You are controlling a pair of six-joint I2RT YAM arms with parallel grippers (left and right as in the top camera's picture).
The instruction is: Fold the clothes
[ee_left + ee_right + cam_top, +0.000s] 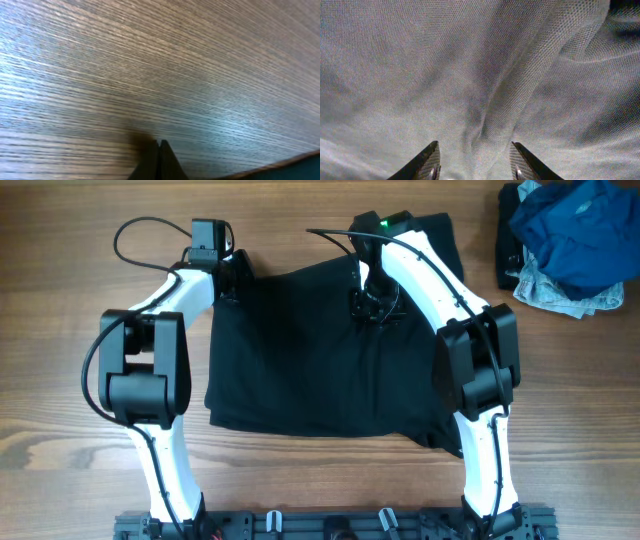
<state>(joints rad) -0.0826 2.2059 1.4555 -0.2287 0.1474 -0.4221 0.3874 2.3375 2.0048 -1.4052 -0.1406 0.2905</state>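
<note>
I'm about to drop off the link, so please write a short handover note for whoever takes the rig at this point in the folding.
Left gripper: shut, at the far left corner of the black garment, with bare table in its camera. Whether it pinches any cloth cannot be told.
Right gripper: open, low over the garment's upper middle, a ridge of cloth in its gap, nothing gripped.
Garment: spread wide and rumpled in the middle of the table.
Done: laid out; no finished fold shows.
Left: all the folding. The heap of blue clothes at the far right lies apart.
</note>
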